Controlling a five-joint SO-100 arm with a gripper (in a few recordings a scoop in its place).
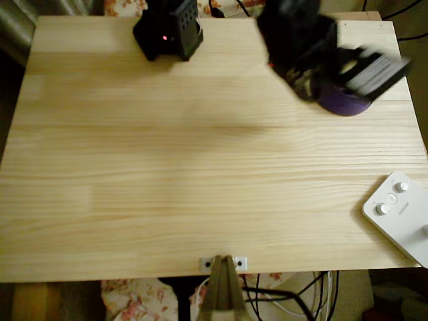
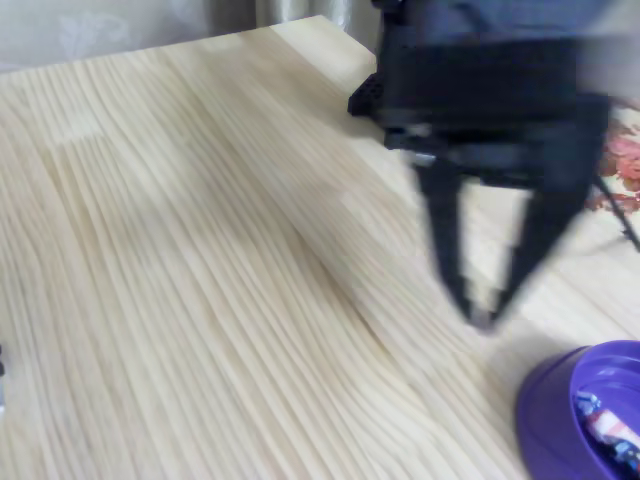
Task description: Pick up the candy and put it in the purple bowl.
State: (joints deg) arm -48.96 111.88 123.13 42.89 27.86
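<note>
In the fixed view the gripper (image 2: 485, 315) hangs in the right half of the frame, motion-blurred, its two dark fingers (image 2: 445, 245) pointing down and converging toward their tips. The tips come almost together just above the tabletop (image 2: 200, 250), with a wider gap higher up between the fingers. Nothing sits between them; they hold nothing.

The purple bowl (image 2: 550, 420) is at the lower right corner of the fixed view, cut by the frame edge, resting on the tabletop. Inside it, against the lighter violet wall, lies the candy (image 2: 612, 432), a small wrapped piece showing white, orange-pink and dark blue marks. The candy is below and to the right of the fingertips, apart from them, with the bowl's near rim between the two.

In the overhead view the purple bowl (image 1: 344, 101) stands in the upper right of the pale wooden tabletop (image 1: 200, 174), largely covered by the blurred black arm (image 1: 301, 40) and its wrist part above it. The arm's base (image 1: 168, 30) sits at the top edge, left of centre. A white device with round knobs (image 1: 401, 221) lies at the lower right edge of the tabletop, well apart from the bowl.
</note>
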